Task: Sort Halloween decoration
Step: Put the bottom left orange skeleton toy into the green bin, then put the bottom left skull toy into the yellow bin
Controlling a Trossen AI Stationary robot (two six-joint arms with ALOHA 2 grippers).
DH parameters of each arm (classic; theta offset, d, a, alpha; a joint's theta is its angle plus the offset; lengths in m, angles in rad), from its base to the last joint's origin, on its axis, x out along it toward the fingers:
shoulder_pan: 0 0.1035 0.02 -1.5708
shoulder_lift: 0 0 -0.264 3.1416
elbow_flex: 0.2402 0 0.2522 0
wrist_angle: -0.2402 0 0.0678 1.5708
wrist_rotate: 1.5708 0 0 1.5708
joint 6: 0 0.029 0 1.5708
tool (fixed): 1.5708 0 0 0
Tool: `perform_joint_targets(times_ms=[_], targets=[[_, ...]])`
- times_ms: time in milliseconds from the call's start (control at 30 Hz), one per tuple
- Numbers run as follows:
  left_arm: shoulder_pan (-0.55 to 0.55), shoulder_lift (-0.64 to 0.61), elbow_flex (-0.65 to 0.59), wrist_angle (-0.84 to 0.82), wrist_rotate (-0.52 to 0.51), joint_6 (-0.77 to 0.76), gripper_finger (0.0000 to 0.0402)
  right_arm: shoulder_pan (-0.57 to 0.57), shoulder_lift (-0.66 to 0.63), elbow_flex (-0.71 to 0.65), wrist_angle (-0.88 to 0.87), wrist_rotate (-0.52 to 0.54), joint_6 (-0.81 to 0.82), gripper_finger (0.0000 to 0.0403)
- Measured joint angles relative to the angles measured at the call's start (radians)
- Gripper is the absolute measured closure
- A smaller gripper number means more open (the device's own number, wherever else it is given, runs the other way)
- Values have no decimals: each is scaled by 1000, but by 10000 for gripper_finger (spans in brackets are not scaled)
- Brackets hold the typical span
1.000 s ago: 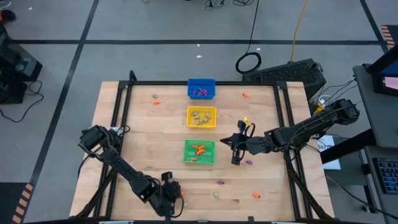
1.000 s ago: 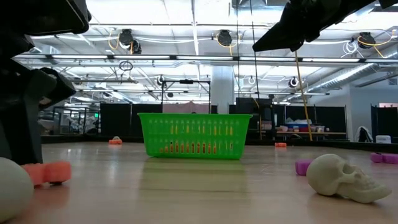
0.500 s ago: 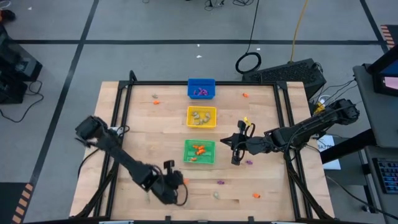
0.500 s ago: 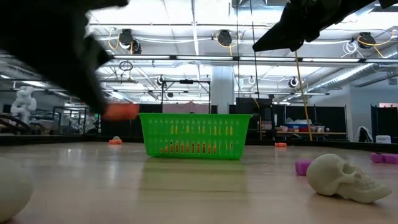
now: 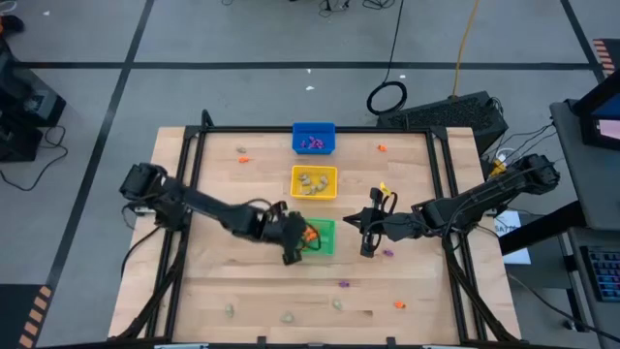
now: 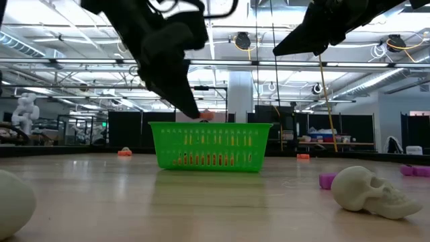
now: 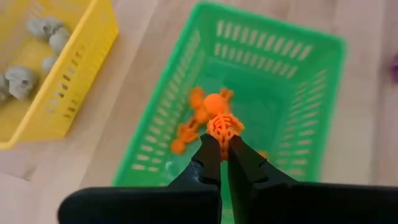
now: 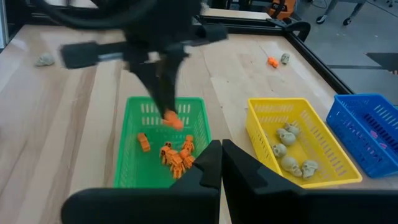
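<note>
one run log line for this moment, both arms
left gripper: shut on orange skeleton, above green bin | right gripper: shut, empty, waiting right of green bin

Pale wood table (image 5: 407, 281), planked, smooth with a soft sheen, framed by matt black metal rails (image 5: 315, 130)
Slotted plastic, slightly glossy: green bin (image 7: 292, 74), yellow bin (image 7: 81, 74), blue bin (image 8: 367, 134)
Matt moulded plastic on the orange skeleton trinket (image 7: 222, 126), nipped between matt black fingers of the left gripper (image 7: 224, 149)
Bone-coloured skull (image 6: 373, 191), dull, faintly chalky
Grey floor (image 5: 242, 92), smooth, taped in black
</note>
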Motion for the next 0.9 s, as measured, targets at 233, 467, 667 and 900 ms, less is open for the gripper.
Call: perform_joint_targets(times_ms=[233, 467, 667, 900], targets=[[78, 25, 0, 30, 120, 68, 400, 0, 0, 0, -8, 0, 0, 403], [79, 83, 0, 60, 142, 92, 398, 0, 0, 0, -9, 0, -11, 403], [72, 90, 0, 85, 182, 107, 359, 0, 0, 0, -9, 0, -10, 403], [46, 57, 24, 48, 208, 179, 283, 0, 0, 0, -7, 0, -11, 403]])
